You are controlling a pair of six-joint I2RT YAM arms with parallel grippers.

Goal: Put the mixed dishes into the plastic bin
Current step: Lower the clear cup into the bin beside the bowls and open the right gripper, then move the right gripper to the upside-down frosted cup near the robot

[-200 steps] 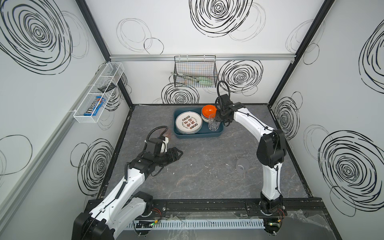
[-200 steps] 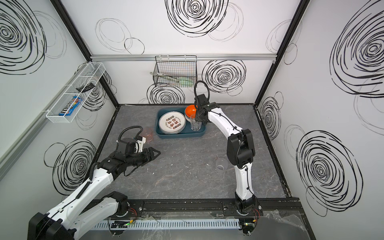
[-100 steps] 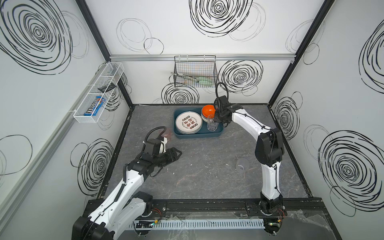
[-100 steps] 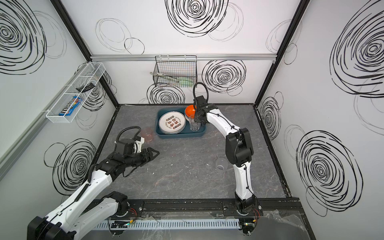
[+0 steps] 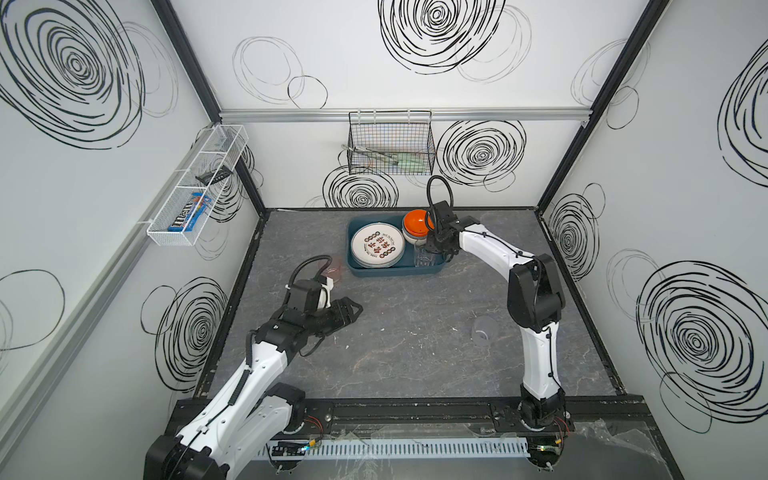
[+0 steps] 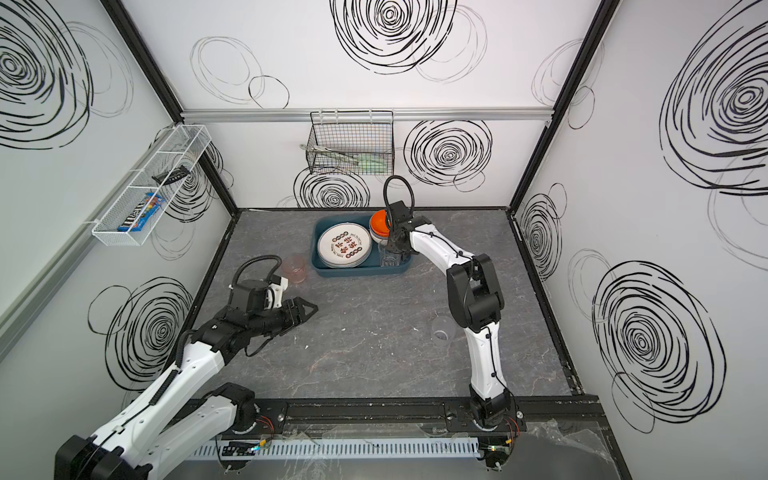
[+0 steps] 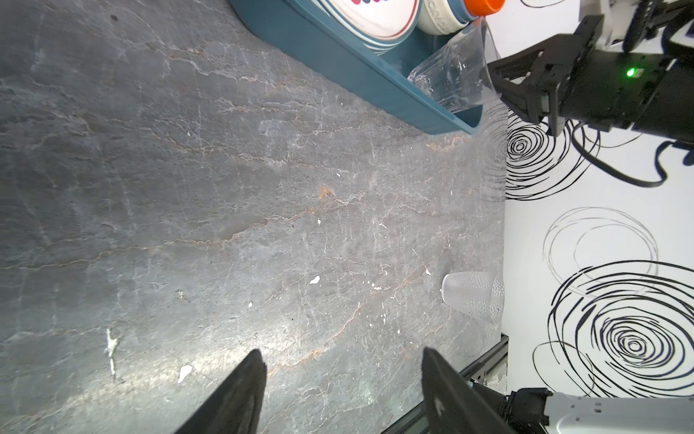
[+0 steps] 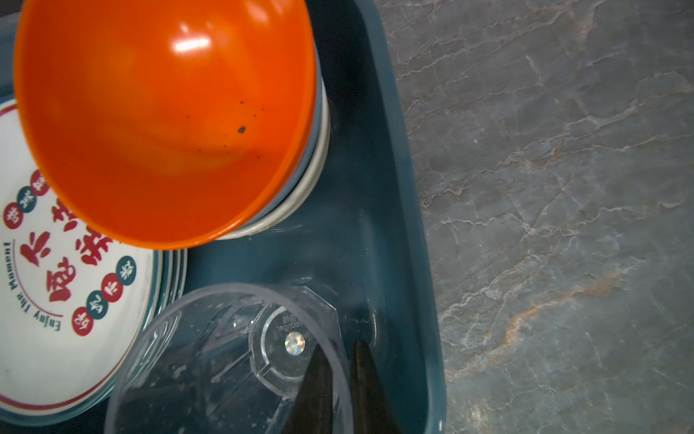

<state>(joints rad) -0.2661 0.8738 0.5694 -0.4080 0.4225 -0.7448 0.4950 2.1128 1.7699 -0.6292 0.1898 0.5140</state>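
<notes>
The right hand (image 8: 340, 360) pinches the wall of the clear tumbler (image 8: 225, 357), one finger inside, likely to seat it in the near right corner of the teal bin (image 8: 413, 225) beside the bowls (image 8: 169, 112); the left hand (image 7: 340, 353) hovers open over the desk (image 7: 225, 225).

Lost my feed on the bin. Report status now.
Left gripper open, empty, over table. Right gripper shut on wall of clear tumbler, tilted inside plastic bin. Pink tumbler and frosted tumbler on table, outside it. Nothing blocking.
</notes>
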